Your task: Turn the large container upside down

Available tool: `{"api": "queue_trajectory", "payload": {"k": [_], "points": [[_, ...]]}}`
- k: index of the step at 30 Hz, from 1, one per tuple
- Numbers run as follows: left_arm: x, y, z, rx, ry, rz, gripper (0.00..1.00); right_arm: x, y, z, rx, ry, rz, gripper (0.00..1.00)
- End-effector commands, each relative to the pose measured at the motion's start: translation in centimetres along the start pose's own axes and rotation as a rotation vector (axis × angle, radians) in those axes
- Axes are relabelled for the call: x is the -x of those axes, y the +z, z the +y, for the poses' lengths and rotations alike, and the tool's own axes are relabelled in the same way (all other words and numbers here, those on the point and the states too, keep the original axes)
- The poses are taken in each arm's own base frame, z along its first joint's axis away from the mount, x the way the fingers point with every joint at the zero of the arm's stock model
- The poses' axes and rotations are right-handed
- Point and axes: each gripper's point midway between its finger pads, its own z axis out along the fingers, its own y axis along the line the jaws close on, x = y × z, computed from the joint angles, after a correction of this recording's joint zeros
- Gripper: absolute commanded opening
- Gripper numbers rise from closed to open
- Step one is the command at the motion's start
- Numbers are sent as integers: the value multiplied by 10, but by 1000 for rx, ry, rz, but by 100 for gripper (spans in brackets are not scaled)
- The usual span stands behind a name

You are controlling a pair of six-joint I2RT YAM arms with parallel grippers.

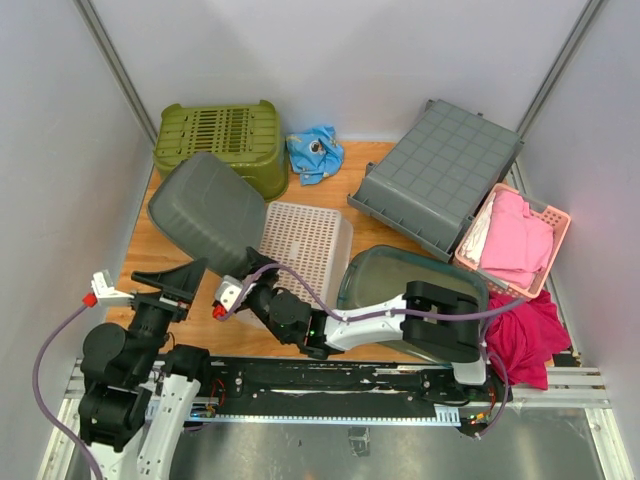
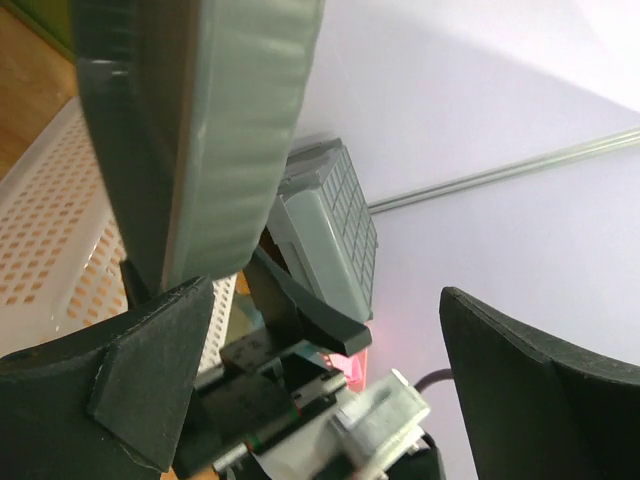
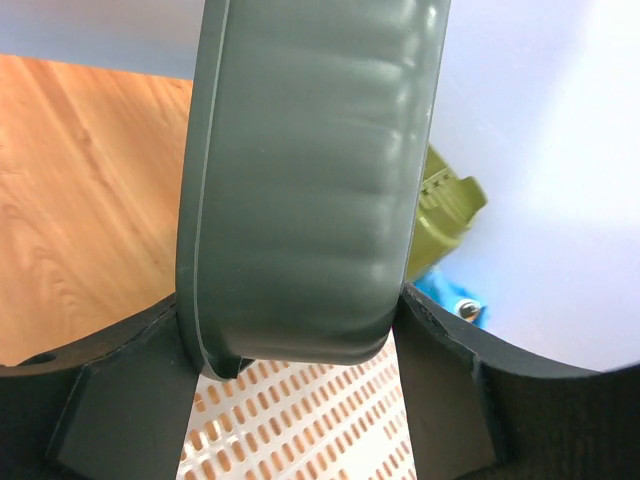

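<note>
The large dark grey container (image 1: 207, 210) hangs tilted on its side over the left of the wooden table, its base facing up and left. My right gripper (image 1: 250, 272) is shut on its lower rim; in the right wrist view the container (image 3: 310, 180) fills the gap between both fingers (image 3: 120, 400). My left gripper (image 1: 183, 283) is open just below and left of the container. In the left wrist view the container (image 2: 200, 130) stands above the left finger (image 2: 140, 380), and the right gripper's body (image 2: 300, 370) shows between the jaws.
A white perforated basket (image 1: 310, 240) lies under the container. An olive basket (image 1: 222, 140), a blue cloth (image 1: 315, 152) and an upturned grey crate (image 1: 440, 170) sit at the back. A pink basket of clothes (image 1: 515, 240), a clear tub (image 1: 400, 285) and a magenta cloth (image 1: 530, 335) are at the right.
</note>
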Motion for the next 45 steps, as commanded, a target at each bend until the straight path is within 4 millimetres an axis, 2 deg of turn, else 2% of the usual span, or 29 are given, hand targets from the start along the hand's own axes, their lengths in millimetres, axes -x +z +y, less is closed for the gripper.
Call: {"api": "queue_trajectory", "payload": {"k": [1,4,6,9,14,16,18,20,21,22,23,24,25,27,30,34,38,41,45], "points": [[6,-21,4,42,-56,-32,99,41,9,-37,-161,-121,-90,18],[9,-28,-8,19,-56,-31,99,43,15,-39,-176,-135,-91,17],[9,-31,-10,33,-51,-15,99,42,17,-41,-178,-116,-85,13],[10,-34,-13,49,-34,-9,99,41,18,-38,-156,-108,-83,11],[37,-42,-38,6,-54,-119,99,29,14,-24,-98,-142,-70,9],[51,-41,-48,0,-59,-171,99,24,10,-12,-51,-160,-64,8],[59,-34,-49,34,-72,-200,99,18,5,3,4,-182,-60,10],[60,-20,-44,91,-72,-194,99,13,0,20,67,-214,-51,16],[58,-13,-42,115,-75,-182,99,10,-3,29,94,-229,-41,22],[56,-5,-38,142,-78,-170,99,5,-5,39,124,-244,-25,31],[53,2,-35,166,-82,-156,99,2,-7,45,144,-249,-8,51],[51,9,-33,188,-86,-142,99,-2,-9,51,161,-244,10,63],[49,15,-31,205,-87,-129,99,-4,-11,57,185,-240,23,71],[48,24,-30,231,-75,-116,99,-6,-17,70,269,-231,40,79],[55,31,-33,242,-45,-139,99,2,-28,90,434,-198,41,81],[61,36,-39,225,-32,-163,99,16,-40,87,526,-148,55,83],[58,45,-38,218,-10,-143,99,22,-52,67,542,-114,92,83],[51,56,-35,233,41,-101,99,20,-60,42,527,-85,129,83],[37,79,-28,264,157,5,99,6,-70,-6,450,-6,227,82]]}}
